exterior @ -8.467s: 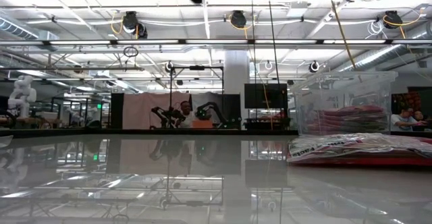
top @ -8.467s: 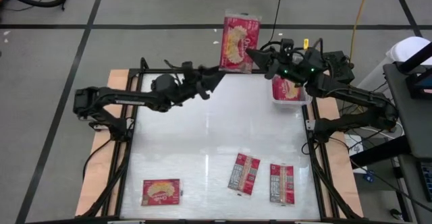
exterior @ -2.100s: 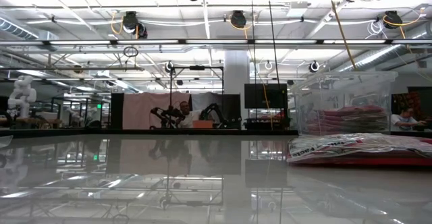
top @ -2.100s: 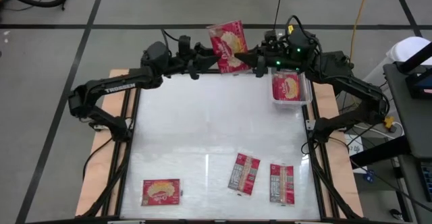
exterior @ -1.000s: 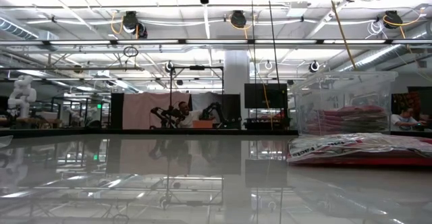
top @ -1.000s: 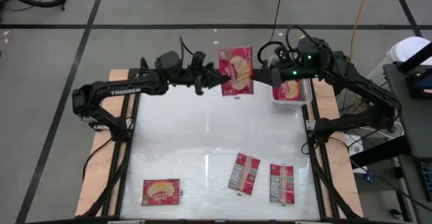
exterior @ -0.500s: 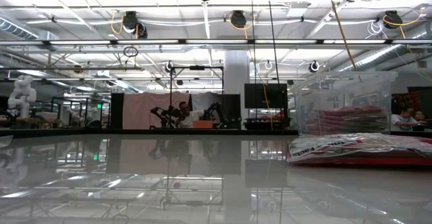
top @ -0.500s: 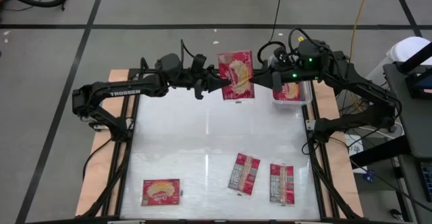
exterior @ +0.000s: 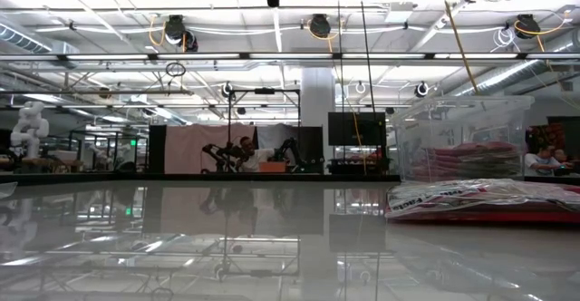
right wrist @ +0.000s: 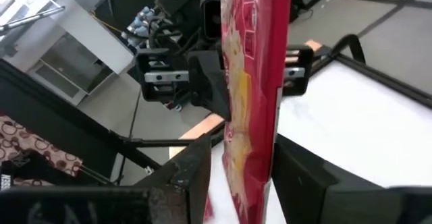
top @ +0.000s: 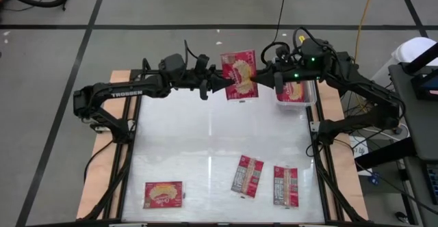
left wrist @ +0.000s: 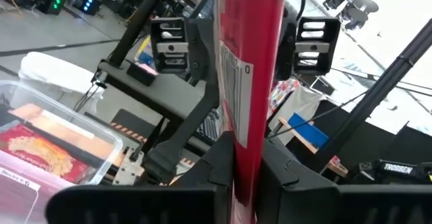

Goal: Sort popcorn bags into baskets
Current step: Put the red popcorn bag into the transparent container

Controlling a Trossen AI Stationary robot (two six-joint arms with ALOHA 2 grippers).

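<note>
Two grippers meet at the far edge of the bench (top: pixel 205 131), each at one side of a single popcorn bag (top: pixel 239 75) held up in the air above that edge. The left gripper (top: pixel 220 82) has its fingers clenched on the bag's left edge; in the left wrist view the red packet (left wrist: pixel 251 69) stands on edge, pinched tight between them, with its printed panel turned to one side. The right gripper (top: pixel 256 78) has reached the bag's right edge, and in the right wrist view the packet (right wrist: pixel 253 82) sits between its two fingers, which stand partly apart on either flank; whether they actually press on it I cannot tell.

Just right of the right gripper, at the bench's far right corner, sits the clear basket (top: pixel 309 98), with at least one red packet lying inside. Three more bags lie flat along the near side of the bench: one with its popcorn picture up near the left corner (top: pixel 163 194), and two with the grey-white panel showing, side by side toward the right (top: pixel 247 176) (top: pixel 285 185).
</note>
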